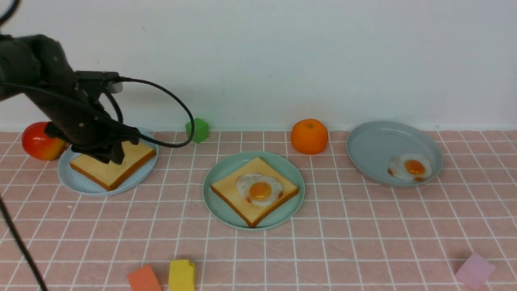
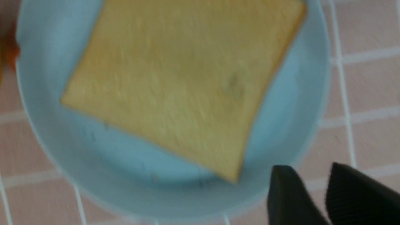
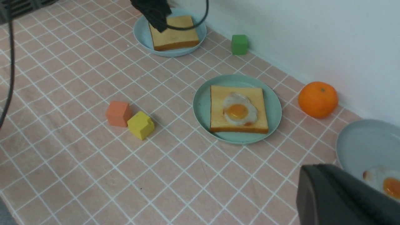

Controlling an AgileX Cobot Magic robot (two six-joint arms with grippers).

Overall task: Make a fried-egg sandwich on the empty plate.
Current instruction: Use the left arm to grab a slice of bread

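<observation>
Far left, by the wall: red-orange fruit (image 1: 38,141), just beside the light blue plate (image 1: 80,184). Left toast (image 1: 109,167) lies flat on that plate, 1 corner toward the camera. Left gripper (image 1: 108,154) hangs low over the far part of left toast. Its wrist view shows 2 fingers (image 2: 287,193) parted by a narrow gap, nothing between them, over the plate rim next to a toast corner. Whether it touches the toast: cannot tell.

Green cube (image 1: 197,129) sits at the wall, between the light blue plate and the centre. At the near edge, orange block (image 1: 143,279) and yellow block (image 1: 181,275) are side by side, touching or nearly.

Centre: mint-green plate (image 1: 220,208) carries middle toast (image 1: 230,188), flat, with 1 fried egg (image 1: 259,190) on top, yolk up and uncovered. The sandwich is not closed yet. Orange (image 1: 309,136) stands just behind this plate, near the wall.

Right: grey-blue plate (image 1: 375,145) holds a second fried egg (image 1: 410,167) near its front-right rim. Pink block (image 1: 474,270) is at the near right corner. Right gripper (image 3: 325,190) shows only in its wrist view, as a dark mass beside the grey-blue plate. It is closed, with nothing seen in it.
</observation>
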